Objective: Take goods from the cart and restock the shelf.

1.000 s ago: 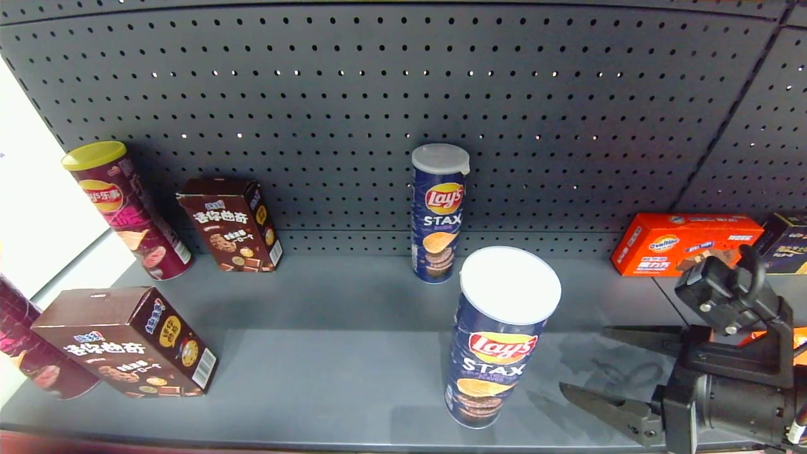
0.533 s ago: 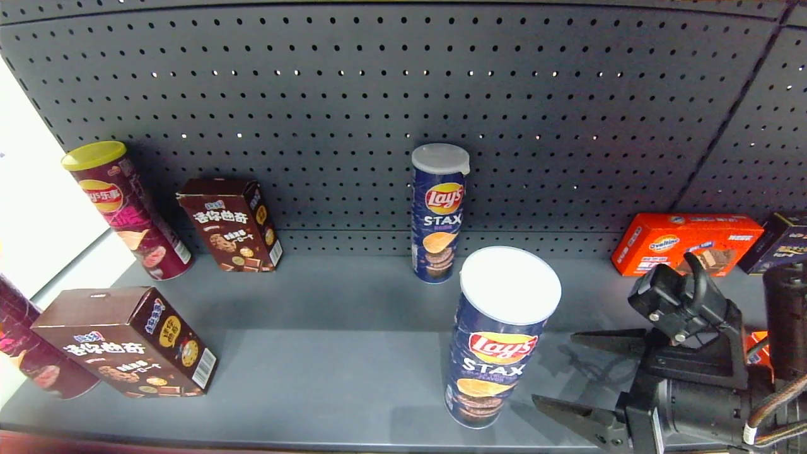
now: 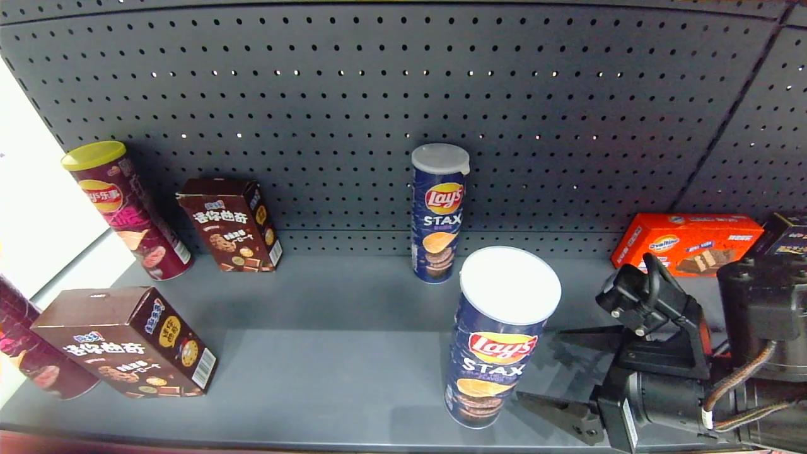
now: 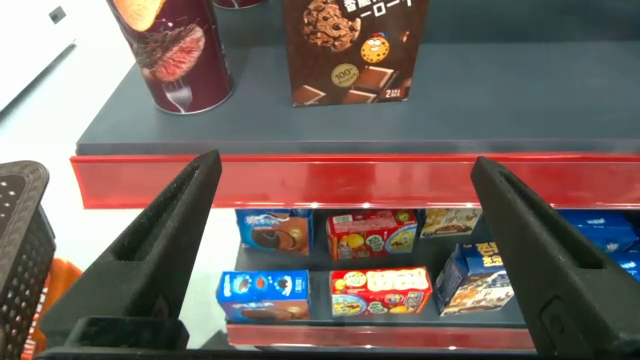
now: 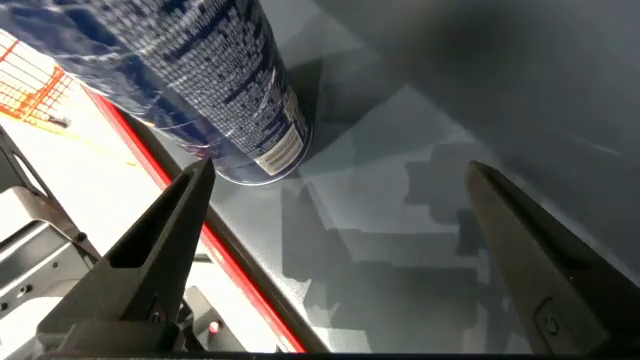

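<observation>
Head view: the front chip can (image 3: pixel 500 343), a tall dark-blue cylinder with a flat white lid, stands upright near the front edge of the smooth grey shelf (image 3: pixel 315 359). A matching rear chip can (image 3: pixel 438 214) stands by the perforated pegboard (image 3: pixel 378 94). The right pincer (image 3: pixel 541 367) sits just beside the front can, its tapered black fingers spread and empty.

Left wrist view: the left pincer (image 4: pixel 345 250) gapes, holding nothing, before the shelf's glossy red edge strip (image 4: pixel 340 180). A maroon can (image 4: pixel 180 60) and a brown cookie box (image 4: pixel 350 45) stand beyond it.

Right wrist view: the released right pincer (image 5: pixel 340 260) has the front chip can (image 5: pixel 210 90) close by one finger's tip.
</observation>
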Motion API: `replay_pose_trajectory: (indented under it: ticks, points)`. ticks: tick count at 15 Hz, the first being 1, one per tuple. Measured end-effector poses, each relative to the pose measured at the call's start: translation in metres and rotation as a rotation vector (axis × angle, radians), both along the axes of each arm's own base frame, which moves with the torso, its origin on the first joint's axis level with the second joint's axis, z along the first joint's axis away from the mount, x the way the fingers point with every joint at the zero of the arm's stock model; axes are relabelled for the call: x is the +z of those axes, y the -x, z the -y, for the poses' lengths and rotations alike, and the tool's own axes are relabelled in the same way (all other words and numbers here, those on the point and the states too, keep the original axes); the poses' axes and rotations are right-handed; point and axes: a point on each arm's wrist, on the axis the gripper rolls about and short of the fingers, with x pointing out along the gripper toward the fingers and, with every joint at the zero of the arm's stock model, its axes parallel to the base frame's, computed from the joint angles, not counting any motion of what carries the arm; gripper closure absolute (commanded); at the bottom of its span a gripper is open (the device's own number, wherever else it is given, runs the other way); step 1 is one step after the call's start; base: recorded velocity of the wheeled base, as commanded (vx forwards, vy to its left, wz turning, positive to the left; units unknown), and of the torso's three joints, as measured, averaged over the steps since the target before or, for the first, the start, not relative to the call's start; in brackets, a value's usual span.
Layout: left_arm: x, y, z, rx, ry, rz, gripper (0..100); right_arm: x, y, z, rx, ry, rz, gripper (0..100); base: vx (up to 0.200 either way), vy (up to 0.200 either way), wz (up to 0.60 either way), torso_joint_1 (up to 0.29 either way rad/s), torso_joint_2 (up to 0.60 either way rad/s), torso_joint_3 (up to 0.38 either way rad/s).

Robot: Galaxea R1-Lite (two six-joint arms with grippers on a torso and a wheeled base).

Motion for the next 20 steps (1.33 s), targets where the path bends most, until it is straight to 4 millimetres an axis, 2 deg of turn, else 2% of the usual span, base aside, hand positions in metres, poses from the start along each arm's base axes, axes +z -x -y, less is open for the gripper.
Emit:
replay_pose_trajectory:
  ticks: [9, 20]
  points:
    - [0.000, 0.000, 0.000, 0.000, 0.002, 0.000, 0, 0.003, -0.015, -0.012, 0.006, 0.011, 0.010, 0, 0.000, 0.000, 0.00, 0.000, 0.00, 0.000]
    - [0.000, 0.000, 0.000, 0.000, 0.002, -0.001, 0, 0.003, -0.025, -0.012, -0.019, 0.014, 0.011, 0, 0.000, 0.000, 0.00, 0.000, 0.00, 0.000]
